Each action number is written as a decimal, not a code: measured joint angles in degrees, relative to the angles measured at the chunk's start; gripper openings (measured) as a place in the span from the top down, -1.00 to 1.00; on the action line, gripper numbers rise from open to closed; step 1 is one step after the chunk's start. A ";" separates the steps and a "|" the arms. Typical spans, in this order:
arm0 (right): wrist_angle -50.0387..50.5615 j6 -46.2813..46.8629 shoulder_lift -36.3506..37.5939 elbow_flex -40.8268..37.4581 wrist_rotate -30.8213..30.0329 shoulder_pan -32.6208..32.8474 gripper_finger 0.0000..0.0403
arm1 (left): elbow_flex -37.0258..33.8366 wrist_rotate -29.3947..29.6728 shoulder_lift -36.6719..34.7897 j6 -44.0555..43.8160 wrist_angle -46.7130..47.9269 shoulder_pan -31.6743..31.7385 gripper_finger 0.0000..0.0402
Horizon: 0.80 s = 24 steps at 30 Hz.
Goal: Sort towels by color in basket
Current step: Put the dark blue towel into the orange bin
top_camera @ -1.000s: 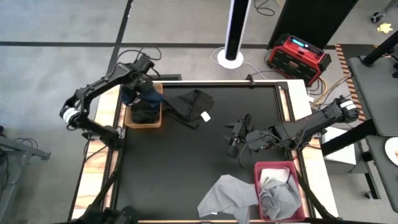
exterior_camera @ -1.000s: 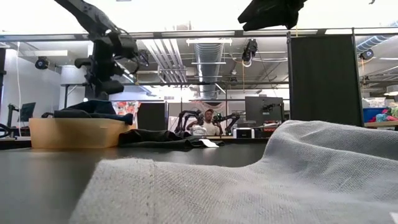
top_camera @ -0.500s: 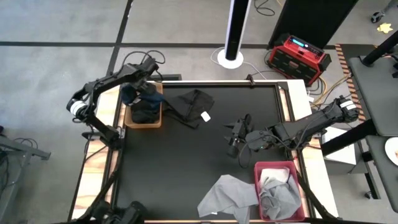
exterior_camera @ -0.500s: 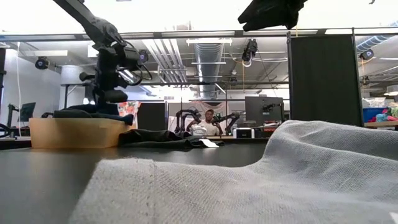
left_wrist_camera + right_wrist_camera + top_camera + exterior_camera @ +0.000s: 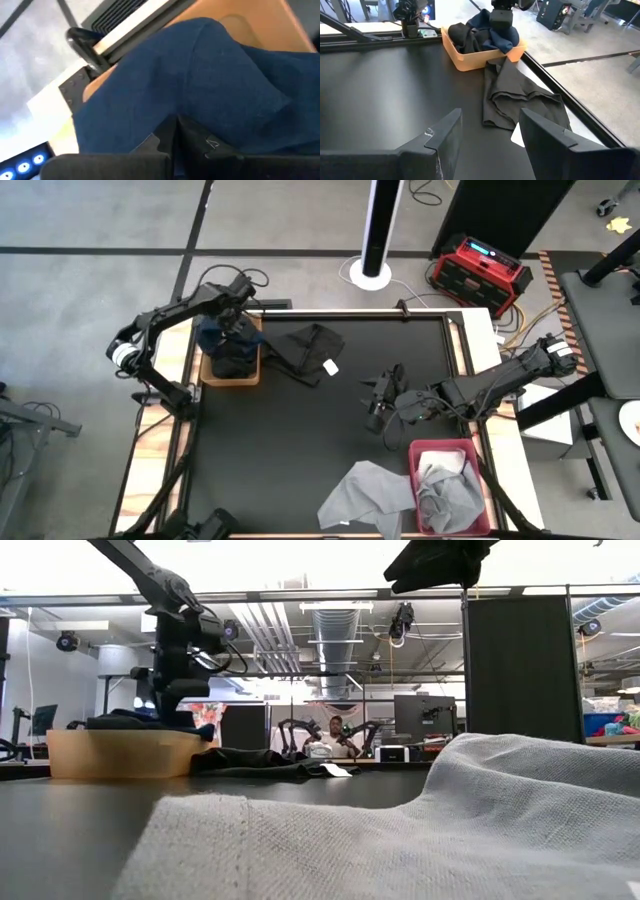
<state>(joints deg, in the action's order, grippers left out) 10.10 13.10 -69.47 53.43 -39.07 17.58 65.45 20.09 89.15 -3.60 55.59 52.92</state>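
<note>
crumpled navy towel (image 5: 200, 85) in tan basket (image 5: 232, 376)

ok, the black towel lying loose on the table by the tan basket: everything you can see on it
The black towel is soft, thin cloth, crumpled into loose folds and lying flat on the black table. A small white tag sits at its edge. One end reaches the tan basket; whether it touches is unclear. No gripper is on it.

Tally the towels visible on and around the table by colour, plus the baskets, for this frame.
Navy blue towel: 1, in the tan basket
Black towels: 2, one in that basket, one on the table
Grey towels: 2, one in the red basket, one beside it
White towel: 1, in the red basket
Baskets: 2, tan and red
Total: 6 towels, 2 baskets
</note>
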 joint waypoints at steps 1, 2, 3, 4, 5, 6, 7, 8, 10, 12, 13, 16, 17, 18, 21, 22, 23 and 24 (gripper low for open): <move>-0.02 0.00 0.00 0.00 0.00 0.00 0.06 | 0.00 -0.50 0.00 0.22 0.07 -0.01 1.00; -0.02 0.00 0.00 0.00 0.00 0.00 0.06 | 0.00 -1.57 0.00 0.53 0.18 -0.01 1.00; -0.02 0.00 0.00 0.00 0.00 0.00 0.06 | 0.00 -3.09 0.00 0.87 0.29 0.00 1.00; 0.00 0.00 0.00 0.00 0.00 0.00 0.06 | -0.01 -4.64 0.00 1.25 0.37 0.00 1.00; -0.02 0.00 0.00 0.00 0.00 0.00 0.06 | -0.12 -6.26 0.02 1.67 0.30 -0.08 1.00; -0.02 0.00 0.00 0.00 0.00 0.00 0.06 | -0.35 -7.66 0.04 2.25 0.31 -0.18 1.00; -0.02 -0.01 0.00 -0.01 0.00 0.00 0.06 | -0.62 -8.36 0.10 2.80 0.37 -0.25 1.00; -0.02 -0.02 0.00 -0.05 0.00 0.00 0.06 | -0.88 -8.75 0.20 3.01 0.38 -0.29 1.00; -0.02 -0.02 0.00 -0.09 0.01 0.00 0.06 | -1.56 -8.78 0.46 3.10 0.20 -0.26 1.00; -0.02 -0.02 0.00 -0.09 0.00 0.00 0.06 | -2.66 -8.71 0.64 3.47 -0.20 -0.19 1.00; -0.04 -0.01 0.00 -0.09 0.00 0.00 0.06 | -3.35 -8.62 0.67 3.88 -0.76 -0.19 1.00; -0.04 -0.02 0.00 -0.09 0.00 0.00 0.06 | -4.94 -8.58 0.67 4.61 -3.42 -0.23 1.00; -0.06 -0.02 0.00 -0.09 0.00 0.00 0.06 | -5.26 -8.44 0.67 4.62 -4.20 -0.23 1.00; -0.06 -0.02 0.00 -0.09 0.00 0.00 0.06 | -5.56 -7.99 0.67 4.64 -5.02 -0.23 1.00; -0.06 0.00 0.00 -0.09 0.00 0.00 0.06 | -6.01 -7.32 0.67 4.90 -6.05 -0.22 1.00; -0.08 0.00 0.00 -0.09 0.00 0.00 0.06 | -6.22 -7.23 0.67 5.08 -6.06 -0.21 1.00; -0.08 0.00 0.00 -0.09 0.00 0.00 0.06 | -6.48 -7.20 0.67 5.31 -6.05 -0.23 1.00; -0.08 -0.01 0.00 -0.09 0.00 0.00 0.06 | -6.78 -7.20 0.67 5.55 -6.04 -0.23 1.00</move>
<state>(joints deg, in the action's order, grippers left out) 10.02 13.09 -69.47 53.34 -39.07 17.58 58.67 12.88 89.82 1.95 49.56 52.69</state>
